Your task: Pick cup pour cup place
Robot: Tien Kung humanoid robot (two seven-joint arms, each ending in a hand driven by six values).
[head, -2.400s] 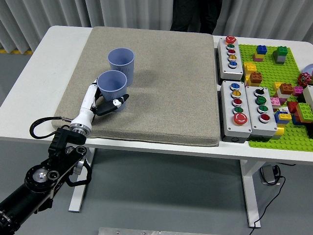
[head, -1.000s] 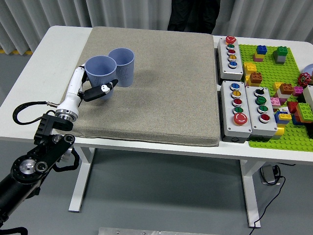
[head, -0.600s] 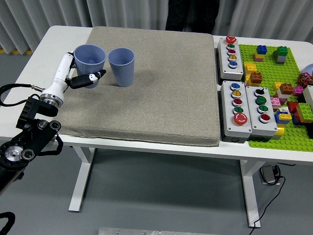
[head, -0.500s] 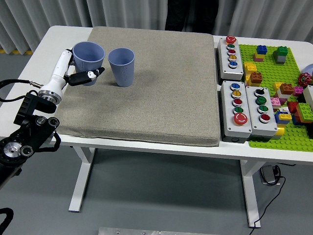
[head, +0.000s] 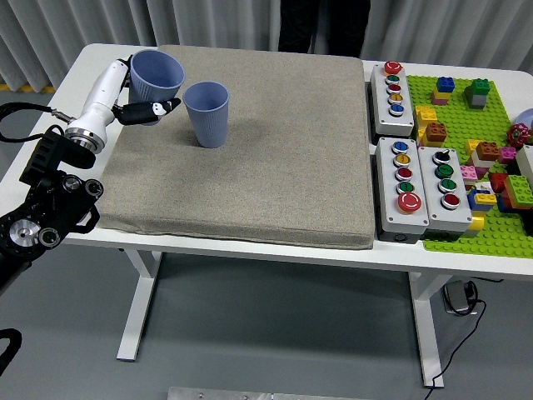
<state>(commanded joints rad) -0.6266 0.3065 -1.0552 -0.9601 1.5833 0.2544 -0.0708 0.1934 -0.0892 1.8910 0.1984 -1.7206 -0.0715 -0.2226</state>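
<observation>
Lifted and tipped: blue cup (head: 157, 76) gripped in left hand (head: 137, 108), carried up from the grey mat (head: 275, 158) over the past two seconds to just left of the standing second cup (head: 206, 112), mouth leaning toward it; pour judged about to begin, placing yet undone

On the mat (head: 275, 167), one cup (head: 206, 113) stands right of the held cup (head: 156, 73); button boxes (head: 408, 162) lie right.

A robotics lab: push-button boxes (head: 414, 186) and a brick baseplate (head: 466, 158) on a white table (head: 62, 108)
</observation>
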